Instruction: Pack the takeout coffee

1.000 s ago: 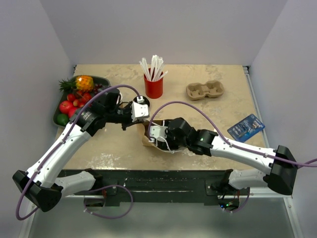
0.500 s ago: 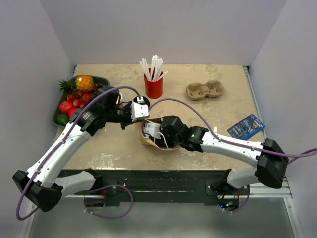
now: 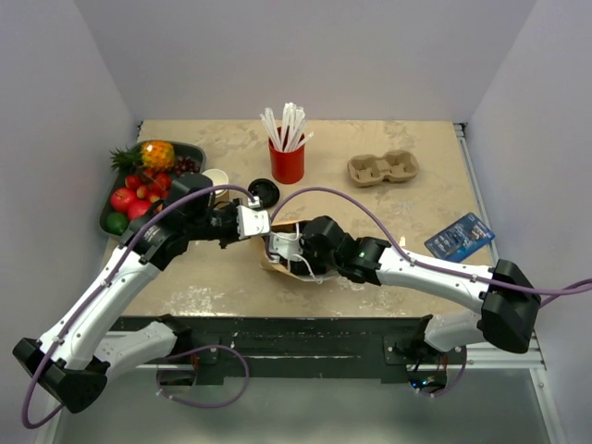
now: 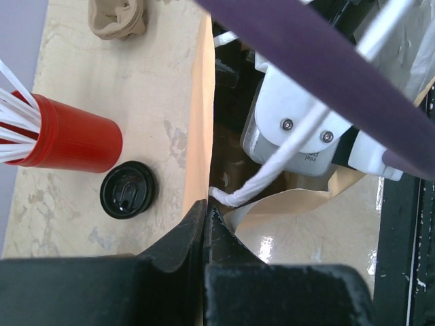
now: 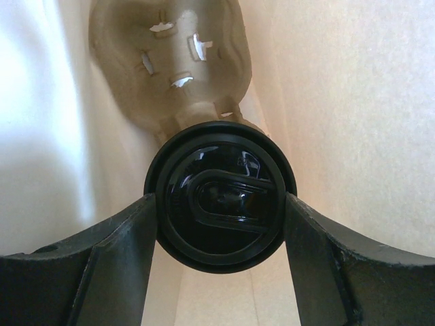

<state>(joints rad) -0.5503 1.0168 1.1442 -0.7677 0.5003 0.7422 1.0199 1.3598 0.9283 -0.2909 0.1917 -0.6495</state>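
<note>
Beige worktop (image 3: pixel 416 213), left pincer (image 4: pixel 206 207) pinching the bag (image 4: pixel 198 102) by its rim, right pincer (image 5: pixel 221 221) gripping the takeout coffee (image 5: pixel 219 183) inside; a rim slip might topple it.

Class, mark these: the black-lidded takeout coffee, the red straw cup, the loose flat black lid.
Takeout coffee with round black plastic lid (image 5: pixel 221 193): right wrist view, lid centre.
Red plastic cup of white straws (image 3: pixel 288 168): top view, side wall.
Loose flat black lid (image 4: pixel 128 193): left wrist view, its middle.

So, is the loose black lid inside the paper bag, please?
No, the loose lid lies on the table beside the red cup.
</note>
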